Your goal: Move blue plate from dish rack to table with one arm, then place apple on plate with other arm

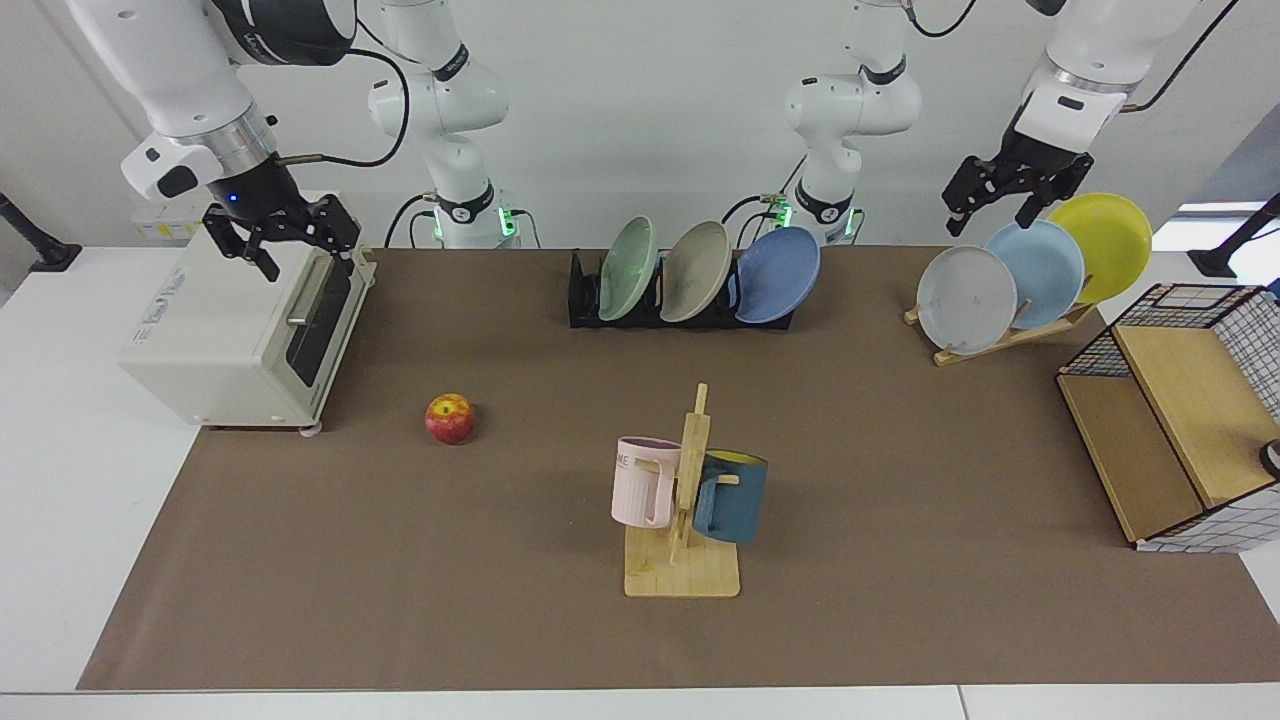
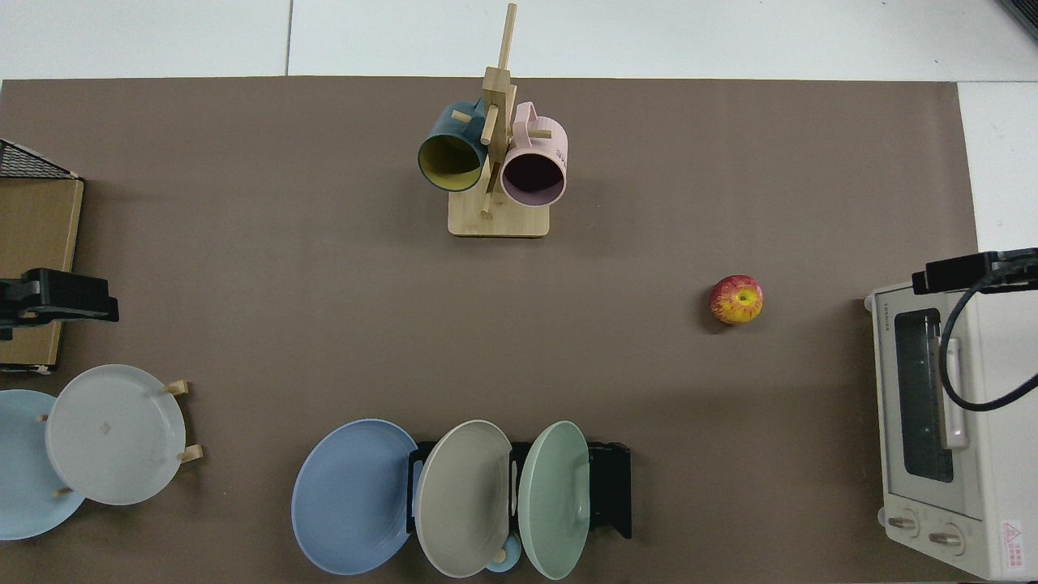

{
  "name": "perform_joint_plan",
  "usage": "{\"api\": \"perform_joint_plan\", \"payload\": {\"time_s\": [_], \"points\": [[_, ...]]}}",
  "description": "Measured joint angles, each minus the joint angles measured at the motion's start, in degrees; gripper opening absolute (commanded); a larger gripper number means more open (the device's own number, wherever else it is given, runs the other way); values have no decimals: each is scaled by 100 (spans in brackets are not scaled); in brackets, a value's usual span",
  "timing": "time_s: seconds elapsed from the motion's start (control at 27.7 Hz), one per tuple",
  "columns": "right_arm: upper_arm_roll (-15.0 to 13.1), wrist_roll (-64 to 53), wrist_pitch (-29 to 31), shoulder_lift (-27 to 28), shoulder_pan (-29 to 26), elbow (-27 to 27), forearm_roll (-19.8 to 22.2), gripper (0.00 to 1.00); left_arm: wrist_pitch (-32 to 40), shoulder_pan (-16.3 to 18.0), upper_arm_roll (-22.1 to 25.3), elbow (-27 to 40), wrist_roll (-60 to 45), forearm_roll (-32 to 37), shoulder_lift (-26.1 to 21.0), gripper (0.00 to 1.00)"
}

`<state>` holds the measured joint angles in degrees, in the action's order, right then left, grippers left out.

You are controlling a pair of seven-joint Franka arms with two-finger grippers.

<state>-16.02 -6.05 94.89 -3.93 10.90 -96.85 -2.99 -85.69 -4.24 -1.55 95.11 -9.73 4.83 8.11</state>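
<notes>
The blue plate (image 1: 778,274) stood on edge in the end slot of the dish rack (image 1: 585,300), the end nearer the wooden plate stand (image 1: 1010,335). It leaned back with its hollow face toward the camera across the counter (image 1: 900,480); seen from above, the plate (image 2: 353,496) overhung the rack's end (image 2: 612,487), so that rim edge was bare — beside it only a beige plate (image 1: 694,271) crowded in, with a green plate (image 1: 628,268) beyond.

The left hand (image 1: 995,195) hung above the wire shelf, just short of the grey plate (image 1: 966,299) and the pale blue plate (image 1: 1035,272) on the wooden stand, fingers parted and gripping nothing, well apart from the rack. The right hand (image 1: 285,240) hovered over the toaster oven (image 1: 240,335), its fingers also spread and empty.

The apple (image 1: 450,418) sat stem dimple up on the brown mat, near the oven. Between the rack and the mug tree (image 1: 685,500) lay a broad bare stretch of mat; more lay open toward the wire shelf (image 1: 1180,420).
</notes>
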Motion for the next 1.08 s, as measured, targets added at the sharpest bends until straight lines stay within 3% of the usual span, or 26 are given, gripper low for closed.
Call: {"api": "perform_joint_plan", "payload": {"time_s": [0.22,0.54,0.79,1.08], "points": [[1,0,0,0,0,0,-4,100,2,-33,-424,416,-591,237,289,100],[5,0,0,0,3,0,-6,100,-23,-215,-1367,1648,-1672,682,1043,100],[17,64,37,2,55,0,-7,100,-318,-756,-1677,2681,-2563,1241,1291,100],[1,72,427,32,68,-119,-7,100,-1098,-825,-1708,3630,-2866,1466,1271,100]]}}
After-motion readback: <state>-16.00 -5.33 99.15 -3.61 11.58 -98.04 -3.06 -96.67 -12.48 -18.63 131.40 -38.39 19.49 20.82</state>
